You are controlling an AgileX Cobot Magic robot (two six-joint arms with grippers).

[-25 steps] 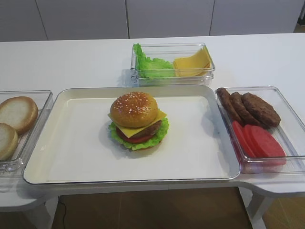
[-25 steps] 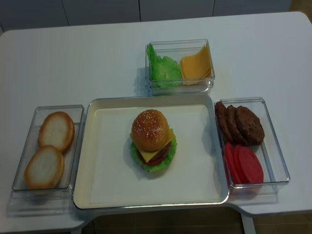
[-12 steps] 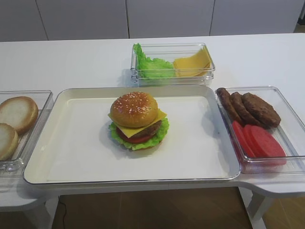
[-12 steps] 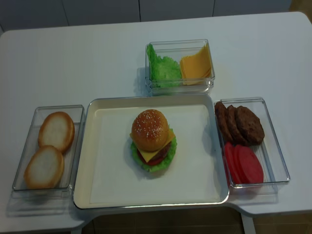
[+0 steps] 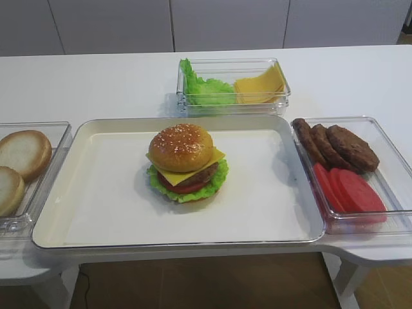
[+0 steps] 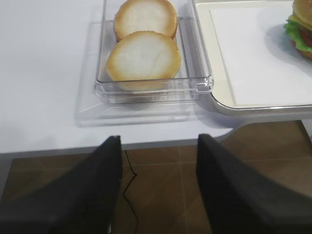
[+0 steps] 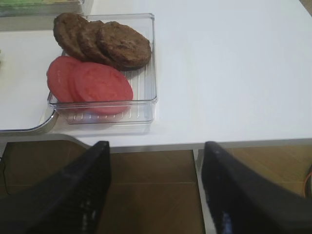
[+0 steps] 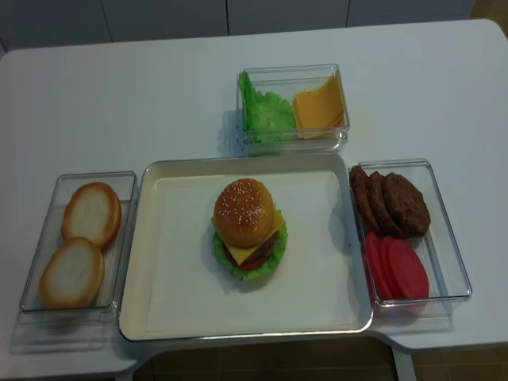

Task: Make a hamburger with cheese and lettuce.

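Observation:
The hamburger (image 5: 185,163) stands near the middle of the white tray (image 5: 96,212), topped with a golden sesame dome. Its yellow cheese (image 5: 175,177) square overhangs the brown patty, and its frilly green lettuce (image 5: 187,194) rings the bottom. It also shows in the second overhead view (image 8: 248,228), and its edge shows in the left wrist view (image 6: 301,27). My left gripper (image 6: 158,146) is open and empty, off the table's front edge below the bun box. My right gripper (image 7: 155,148) is open and empty, off the front edge below the patty box. Neither gripper shows in the overhead views.
A clear box (image 5: 64,138) at the left holds two pale bun halves (image 5: 22,153). A clear box (image 5: 283,90) behind the tray holds loose lettuce leaves (image 5: 205,89) and a pile of cheese slices (image 5: 260,86). A clear box (image 5: 393,161) at the right holds brown patties (image 5: 341,145) and red tomato slices (image 5: 351,192).

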